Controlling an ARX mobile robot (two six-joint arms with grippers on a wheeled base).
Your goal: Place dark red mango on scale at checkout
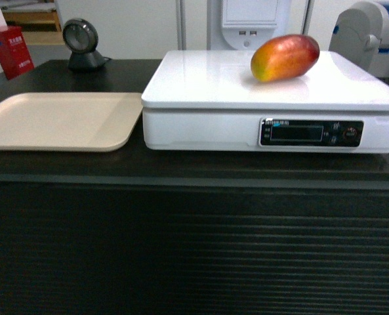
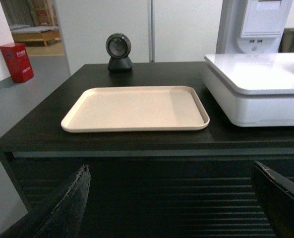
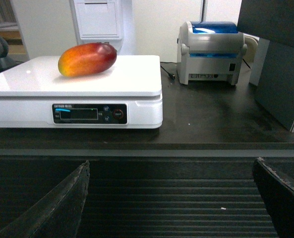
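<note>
The dark red mango (image 1: 285, 57) lies on its side on the flat top of the white scale (image 1: 207, 85), toward the back right; it also shows in the right wrist view as the mango (image 3: 87, 58) on the scale (image 3: 132, 79). The scale stands on the black checkout counter (image 1: 181, 167). Neither gripper shows in the head view. My left gripper (image 2: 169, 171) hangs open in front of the ribbed counter front, below the tray. My right gripper (image 3: 170, 166) is open too, held low before the counter, well short of the mango. Both hold nothing.
A flat beige tray (image 1: 56, 118) lies left of the scale. A black round scanner (image 1: 82, 46) stands at the back left, a red box (image 1: 9, 51) beyond it. A white-and-blue label printer (image 3: 211, 54) and a dark panel (image 3: 280, 74) stand right of the scale.
</note>
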